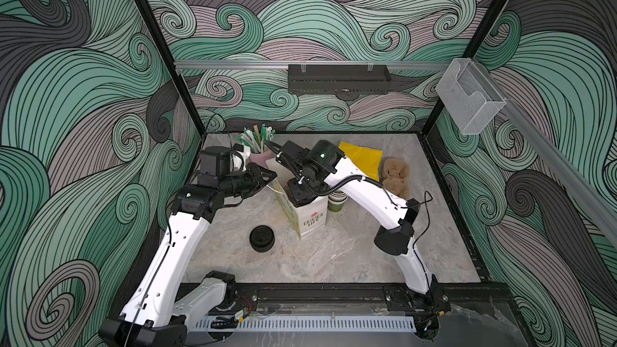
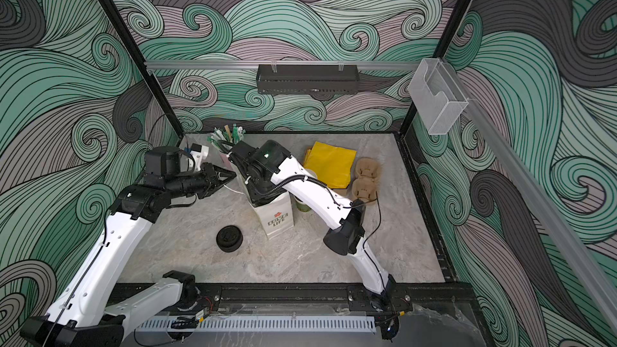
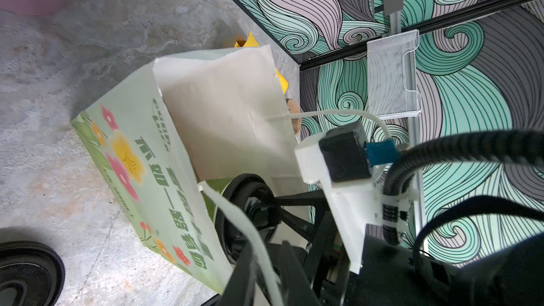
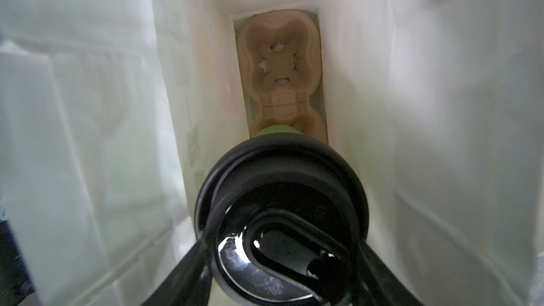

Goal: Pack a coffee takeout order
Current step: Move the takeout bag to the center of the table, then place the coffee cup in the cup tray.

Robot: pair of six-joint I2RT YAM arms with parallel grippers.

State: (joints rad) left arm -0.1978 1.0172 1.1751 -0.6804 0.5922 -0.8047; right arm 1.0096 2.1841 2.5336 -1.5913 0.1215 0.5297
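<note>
Green cup (image 4: 276, 130), glossy black lid (image 4: 281, 201), gripped in right claw (image 4: 282, 263) over tan pulp carrier (image 4: 279, 54); left claw (image 1: 265, 177) unclear

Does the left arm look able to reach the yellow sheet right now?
Probably not directly: the paper bag and the right arm reaching into it stand between its jaws and the yellow sheet.

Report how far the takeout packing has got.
Done: a pulp carrier lies flat in the bottom of the paper bag. In hand: the right claw grips the lidded cup inside the bag, over the carrier's near well; I cannot tell whether it is seated. The left claw is at the bag's handle. Left: release the cup, then add the yellow sheet, which lies outside the bag.
</note>
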